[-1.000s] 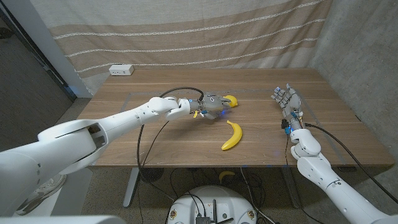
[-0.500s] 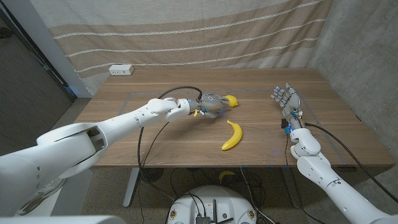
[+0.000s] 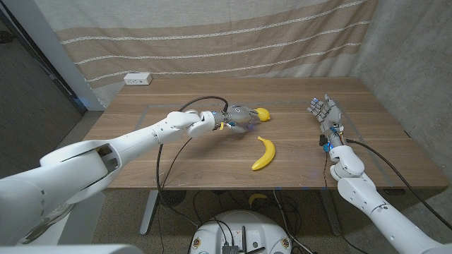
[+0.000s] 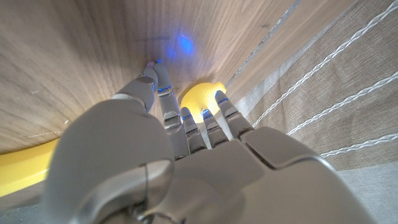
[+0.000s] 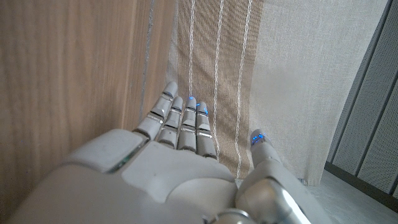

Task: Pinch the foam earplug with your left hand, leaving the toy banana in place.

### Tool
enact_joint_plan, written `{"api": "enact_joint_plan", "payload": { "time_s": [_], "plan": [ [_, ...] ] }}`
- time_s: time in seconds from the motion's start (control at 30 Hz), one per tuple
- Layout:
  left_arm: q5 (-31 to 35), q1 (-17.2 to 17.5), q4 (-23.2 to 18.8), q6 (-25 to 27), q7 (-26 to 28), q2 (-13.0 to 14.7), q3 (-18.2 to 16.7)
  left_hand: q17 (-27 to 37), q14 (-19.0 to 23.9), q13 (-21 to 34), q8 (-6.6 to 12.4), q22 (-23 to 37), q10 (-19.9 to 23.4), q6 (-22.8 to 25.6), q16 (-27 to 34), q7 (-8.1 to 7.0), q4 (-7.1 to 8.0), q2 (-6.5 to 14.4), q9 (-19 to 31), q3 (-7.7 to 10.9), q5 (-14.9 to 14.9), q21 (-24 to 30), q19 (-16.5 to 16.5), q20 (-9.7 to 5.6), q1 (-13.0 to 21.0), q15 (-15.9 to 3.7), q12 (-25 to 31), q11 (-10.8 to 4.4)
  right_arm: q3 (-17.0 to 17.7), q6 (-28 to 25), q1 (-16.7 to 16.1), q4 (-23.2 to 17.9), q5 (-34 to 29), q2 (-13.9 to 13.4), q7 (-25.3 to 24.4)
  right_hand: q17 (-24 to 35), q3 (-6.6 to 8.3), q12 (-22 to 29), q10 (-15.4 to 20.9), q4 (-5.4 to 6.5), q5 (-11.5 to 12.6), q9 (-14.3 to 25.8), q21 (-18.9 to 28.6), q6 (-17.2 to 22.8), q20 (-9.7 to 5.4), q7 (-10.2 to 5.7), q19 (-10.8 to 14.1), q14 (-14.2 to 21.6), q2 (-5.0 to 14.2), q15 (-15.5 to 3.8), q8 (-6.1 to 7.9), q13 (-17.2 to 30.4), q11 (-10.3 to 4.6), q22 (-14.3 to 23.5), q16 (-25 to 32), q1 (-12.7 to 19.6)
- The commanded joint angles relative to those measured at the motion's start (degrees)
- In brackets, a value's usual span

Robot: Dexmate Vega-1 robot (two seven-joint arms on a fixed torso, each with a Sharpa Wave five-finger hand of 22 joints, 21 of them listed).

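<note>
The yellow foam earplug [image 3: 262, 113] lies on the wooden table [image 3: 176, 155] just past the fingertips of my left hand [image 3: 240, 116]. In the left wrist view the fingers [image 4: 219, 112] stretch out over the near side of the earplug [image 4: 200, 97], with the thumb beside it on the wood. No pinch on it shows. The toy banana [image 3: 264, 154] lies nearer the front edge, apart from the hand; part of the banana [image 4: 25, 174] shows in the left wrist view. My right hand [image 3: 325, 113] stands upright at the right side, fingers apart, holding nothing.
A white power strip [image 3: 138, 79] sits at the table's far left corner. A striped curtain [image 3: 212, 42] hangs behind the table. A black cable [image 3: 201, 104] loops over my left wrist.
My left hand has drawn back slightly from the earplug. The earplug, the banana and the right hand have stayed where they were.
</note>
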Motion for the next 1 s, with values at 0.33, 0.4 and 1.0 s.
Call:
{"api": "enact_joint_plan", "payload": {
  "time_s": [0.33,0.4,1.0],
  "plan": [
    [-3.2,1.8,-2.1,2.9,4.6,-0.4,-3.6,0.6,1.4,0.3,2.27,0.2,0.0,-3.0,0.6,0.56,0.48,2.0,5.5,-0.49,0.4,0.0,0.7,0.2,-0.9,-0.04,-0.1,1.18,0.2,0.2,-0.3,-0.3,0.0,-0.1,-0.1,0.1,-0.48,-0.2,0.5,0.03,0.1,0.3,-0.5,0.6,0.03,0.0,0.4,0.7,0.33,0.07,-0.03,0.2,0.14,0.1,-0.5,-0.4],
    [-3.9,1.9,-2.1,2.9,4.5,-0.5,-3.9,0.6,1.5,0.3,2.6,0.2,0.1,-3.3,0.6,0.65,0.38,2.0,6.0,-0.52,0.4,0.1,0.8,0.12,-0.9,-0.1,0.0,1.22,0.2,0.2,-0.4,-0.3,0.0,-0.1,-0.1,0.1,-0.49,-0.3,0.4,0.02,0.1,0.3,-0.5,0.6,0.06,0.0,0.5,0.7,0.34,0.17,-0.03,0.2,0.14,0.1,-0.5,-0.4],
    [-12.1,3.7,-3.8,2.4,1.4,-0.3,-7.9,0.4,2.3,0.4,5.87,0.3,1.2,-3.6,0.3,0.95,-0.41,1.3,9.6,0.3,0.8,0.4,1.5,-0.18,-1.2,-0.54,0.3,0.92,0.1,0.2,-0.3,-0.4,-0.2,-0.2,0.0,0.2,-0.58,-0.4,0.6,0.0,0.1,0.3,-0.9,0.5,0.09,-0.06,0.6,0.8,0.36,0.09,-0.09,0.2,0.17,0.1,-0.7,-0.4]
  ]
}}
